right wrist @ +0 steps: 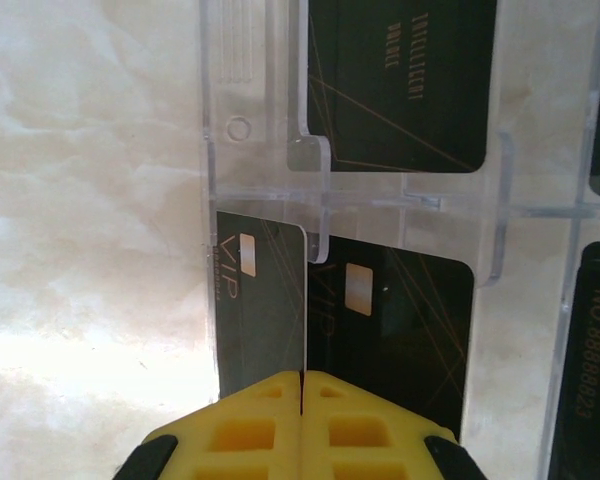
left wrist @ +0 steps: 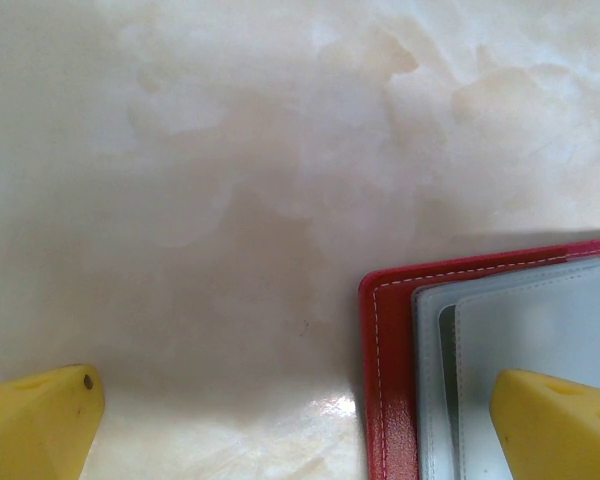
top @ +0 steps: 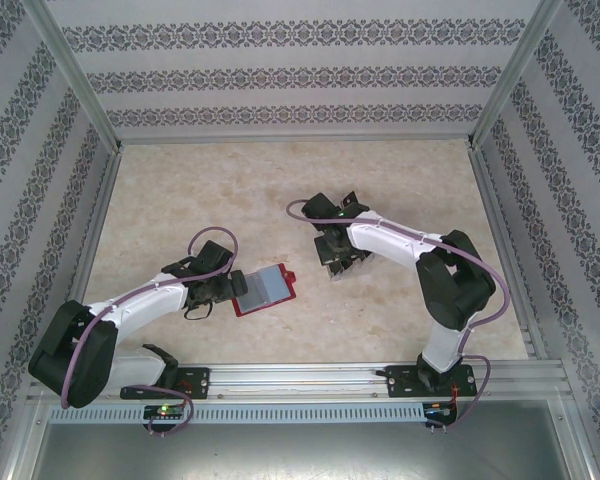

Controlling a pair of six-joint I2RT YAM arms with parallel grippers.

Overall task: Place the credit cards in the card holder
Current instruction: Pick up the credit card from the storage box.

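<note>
The red card holder (top: 263,289) lies open on the table, grey-blue inner pockets (left wrist: 540,320) facing up. My left gripper (top: 220,290) is open at its left edge: one yellow finger (left wrist: 558,425) sits over the pockets, the other (left wrist: 38,425) over bare table. My right gripper (top: 340,262) is shut on a black credit card (right wrist: 265,310) marked VIP, held on edge over a transparent slotted tray (right wrist: 250,150). More black cards lie in the tray: one (right wrist: 400,80) ahead, one (right wrist: 405,330) beside the held card, two (right wrist: 585,370) at the right.
The marble-patterned tabletop (top: 280,190) stretches behind both arms. Aluminium frame posts and patterned walls (top: 300,75) close in the sides and back. A metal rail (top: 310,375) runs along the near edge.
</note>
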